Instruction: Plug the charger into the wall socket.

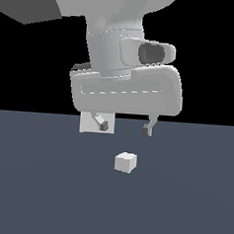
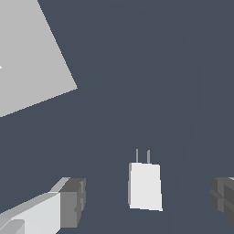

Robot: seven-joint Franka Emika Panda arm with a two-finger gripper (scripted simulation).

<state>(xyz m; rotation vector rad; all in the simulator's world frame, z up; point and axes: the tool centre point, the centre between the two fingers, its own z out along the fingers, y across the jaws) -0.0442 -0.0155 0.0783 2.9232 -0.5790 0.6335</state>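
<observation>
The hand hangs above the bench with its two fingers spread wide apart and nothing between them, so the grasp has not begun. The charger sits on the bench below and a little in front of the fingertips, apart from both of them. From the wrist view the charger lies in the gap between the two dark finger pads, nearer the middle than either side, which suggests the hand has been lined up over it so the fingers can drop on either flank. Its two thin prongs stick out from the end that faces away from the hand and roughly toward the wall socket, a sensible lie, since little turning should be needed once it is lifted. In the exterior view the wall socket stands upright behind the charger, off toward that view's left, partly hidden by one finger; in the wrist view it shows only as a pale slab well apart from the charger. I judge the next move to be a straight descent, then a squeeze on the block's side faces
</observation>
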